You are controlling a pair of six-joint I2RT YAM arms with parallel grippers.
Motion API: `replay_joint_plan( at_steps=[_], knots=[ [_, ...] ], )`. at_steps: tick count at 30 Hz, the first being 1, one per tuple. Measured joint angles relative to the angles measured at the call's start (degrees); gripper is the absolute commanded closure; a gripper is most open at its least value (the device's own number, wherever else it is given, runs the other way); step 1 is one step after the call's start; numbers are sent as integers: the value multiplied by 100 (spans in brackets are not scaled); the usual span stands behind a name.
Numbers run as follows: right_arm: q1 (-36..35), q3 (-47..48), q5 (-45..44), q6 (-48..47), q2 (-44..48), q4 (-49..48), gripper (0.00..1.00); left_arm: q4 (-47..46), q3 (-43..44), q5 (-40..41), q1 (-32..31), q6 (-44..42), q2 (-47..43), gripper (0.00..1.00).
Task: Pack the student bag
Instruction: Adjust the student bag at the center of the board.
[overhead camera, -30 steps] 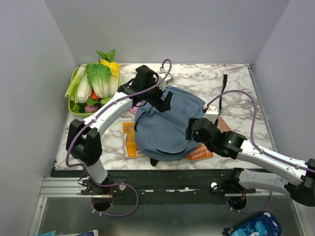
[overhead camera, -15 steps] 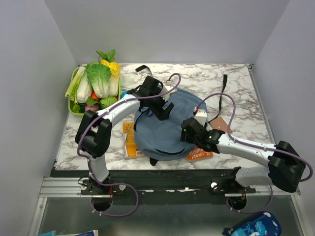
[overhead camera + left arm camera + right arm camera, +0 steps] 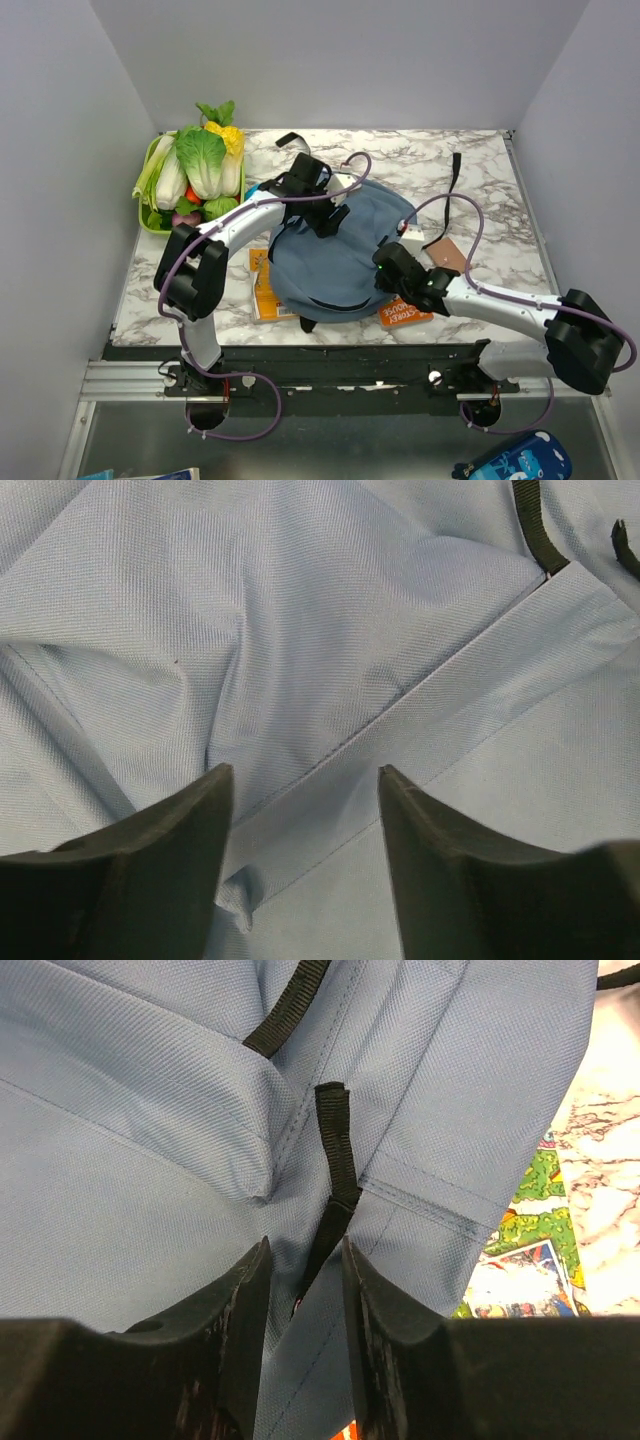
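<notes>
Marble-patterned table [image 3: 480,170] seen from above, with 2 robot arms reaching in from its near edge. The student bag [image 3: 335,255], a soft dusty-blue backpack, lies flat in the middle of the table and is by far the biggest thing on it. It partly covers 2 orange books: 1 book [image 3: 262,290] pokes out at its left side and 1 book [image 3: 405,313] at its right, probably waiting to be packed. A green basket [image 3: 140,190] of toy vegetables sits at the far left, apart from the bag.

The left gripper [image 3: 305,780] is over the bag's far edge. Its fingers stand wide apart on either side of a stitched fold of cloth, and nothing is clamped. It seems placed to pinch the fabric and steady the bag.

The right gripper [image 3: 305,1250] is at the bag's right side. Its jaws are narrow and straddle a small black webbing tab [image 3: 335,1150], with a sliver of gap at each side, so the tab is not yet pinched. The tab is likely the pull for opening the bag, which looks closed, so packing has hardly begun.
</notes>
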State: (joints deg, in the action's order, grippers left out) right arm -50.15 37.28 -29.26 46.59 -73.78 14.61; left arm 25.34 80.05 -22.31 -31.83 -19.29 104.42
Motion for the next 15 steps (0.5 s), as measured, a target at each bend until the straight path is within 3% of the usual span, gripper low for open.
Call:
replay_joint_plan(
  at_steps=[1, 6, 10, 15],
  knots=[
    [0, -59, -4, 17, 98, -9, 62, 13, 13, 2, 0, -35, 9, 47],
    [31, -236, -76, 37, 472, 31, 64, 140, 39, 2, -2, -249, 74, 63],
    [129, -363, -155, 17, 719, 177, 67, 293, 39, -2, 0, -398, 74, 84],
    [363, -365, -236, -133, 850, 275, 69, 522, 39, -17, -7, -424, 24, 96]
  ],
)
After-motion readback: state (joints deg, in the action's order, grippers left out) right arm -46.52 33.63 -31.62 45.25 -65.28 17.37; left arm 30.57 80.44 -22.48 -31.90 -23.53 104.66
